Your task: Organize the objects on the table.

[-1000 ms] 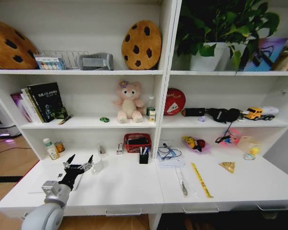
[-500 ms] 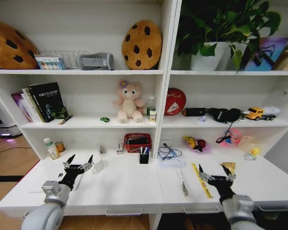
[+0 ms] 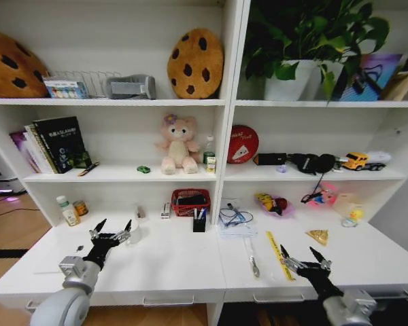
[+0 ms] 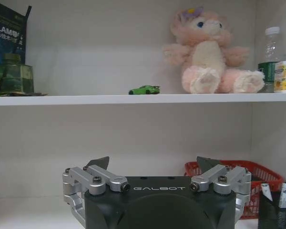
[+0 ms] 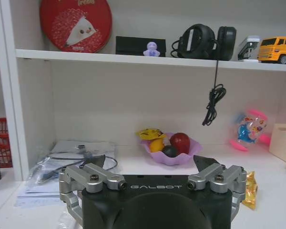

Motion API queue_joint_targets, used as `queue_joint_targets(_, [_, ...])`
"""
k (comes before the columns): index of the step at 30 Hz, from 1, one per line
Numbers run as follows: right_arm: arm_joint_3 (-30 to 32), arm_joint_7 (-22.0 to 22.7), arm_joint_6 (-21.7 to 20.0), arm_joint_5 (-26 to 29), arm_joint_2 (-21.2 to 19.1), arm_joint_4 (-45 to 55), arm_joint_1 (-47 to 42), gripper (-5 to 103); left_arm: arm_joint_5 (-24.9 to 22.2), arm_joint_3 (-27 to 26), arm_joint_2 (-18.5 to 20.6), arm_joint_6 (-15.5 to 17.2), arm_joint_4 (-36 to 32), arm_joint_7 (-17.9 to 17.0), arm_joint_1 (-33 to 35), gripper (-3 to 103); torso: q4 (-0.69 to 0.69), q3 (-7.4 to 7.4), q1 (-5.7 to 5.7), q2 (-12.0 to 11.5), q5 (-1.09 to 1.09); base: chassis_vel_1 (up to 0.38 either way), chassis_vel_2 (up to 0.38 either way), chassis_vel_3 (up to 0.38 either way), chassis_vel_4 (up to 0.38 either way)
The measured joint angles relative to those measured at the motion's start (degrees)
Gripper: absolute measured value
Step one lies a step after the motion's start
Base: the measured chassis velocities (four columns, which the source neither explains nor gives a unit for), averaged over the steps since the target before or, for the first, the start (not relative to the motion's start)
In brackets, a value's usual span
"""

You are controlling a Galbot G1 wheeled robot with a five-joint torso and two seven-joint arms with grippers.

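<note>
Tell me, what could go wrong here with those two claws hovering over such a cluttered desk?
The open right gripper hovers beside the yellow ruler; lying flat on the table, the thin ruler might slide away instead of being gripped. The open left gripper sits close to the small bottles, so a careless sweep could topple them.

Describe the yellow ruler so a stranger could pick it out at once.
Start at the long white desk under the shelving and look at its right half, before the right gripper. The yellow ruler lies flat there, beside a grey pen-like tool. It is the only long yellow strip on the desktop.
</note>
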Motion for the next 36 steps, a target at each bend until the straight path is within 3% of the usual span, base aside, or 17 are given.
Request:
queue_joint_targets(18, [-1.1, -0.3, 3.1, -3.0, 1.0, -0.8, -1.0, 100, 0.0, 0.0, 0.0, 0.0, 0.0, 0.0, 0.0, 100, -0.01, 0.0, 0.0, 0.0, 0.0, -0.218, -0.216, 0.202, 0.213])
queue_joint_targets(36, [-1.8, -0.6, 3.2, -3.7, 0.7, -1.3, -0.9, 100, 0.0, 0.0, 0.0, 0.0, 0.0, 0.0, 0.0, 100, -0.01, 0.0, -0.01, 0.0, 0.02, -0.068, -0.073, 0.081, 0.073])
